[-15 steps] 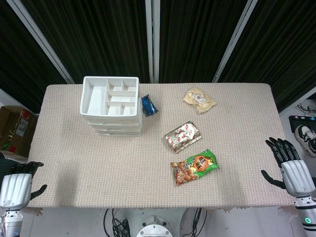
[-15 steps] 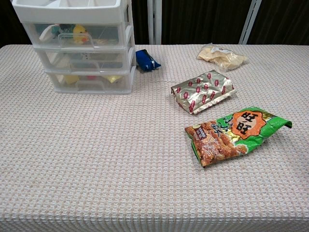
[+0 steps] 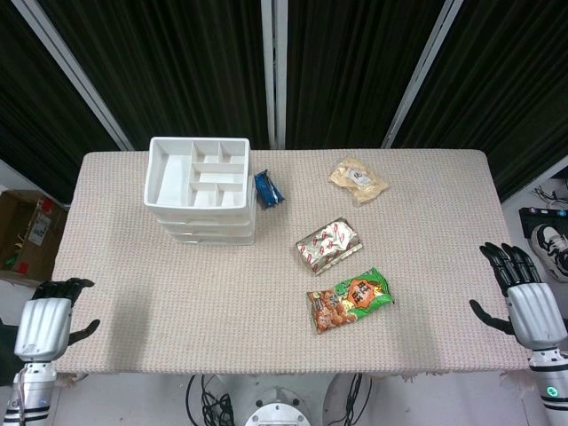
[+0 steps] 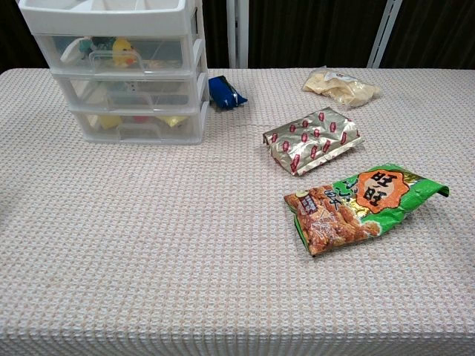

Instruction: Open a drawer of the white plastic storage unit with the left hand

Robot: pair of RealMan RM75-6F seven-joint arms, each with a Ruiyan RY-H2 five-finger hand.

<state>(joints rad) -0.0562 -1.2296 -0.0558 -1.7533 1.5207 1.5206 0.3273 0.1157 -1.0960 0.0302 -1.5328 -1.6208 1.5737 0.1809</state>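
drawers all sit closed in the white plastic storage unit (image 3: pixel 200 189), which we see well ahead of our left hand (image 3: pixel 46 321) and a little to its right, toward the far left part of the table (image 3: pixel 177 293). our left hand hangs at the near left corner, just off the table's edge, fingers apart and holding nothing. our right hand (image 3: pixel 525 300) waits beyond the table's right edge, fingers spread too, nothing in it. neither hand shows in the chest view.

from the left hand, going right, we find a green snack bag (image 3: pixel 349 299) nearest, a silver foil packet (image 3: pixel 329 244) just beyond it, and a pale packet (image 3: pixel 358 179) farther off. a small blue packet (image 3: pixel 268 188) lies just beside the unit's right wall.

through the clear drawer fronts (image 4: pixel 122 89) we make out small items, including something yellow in the top one.
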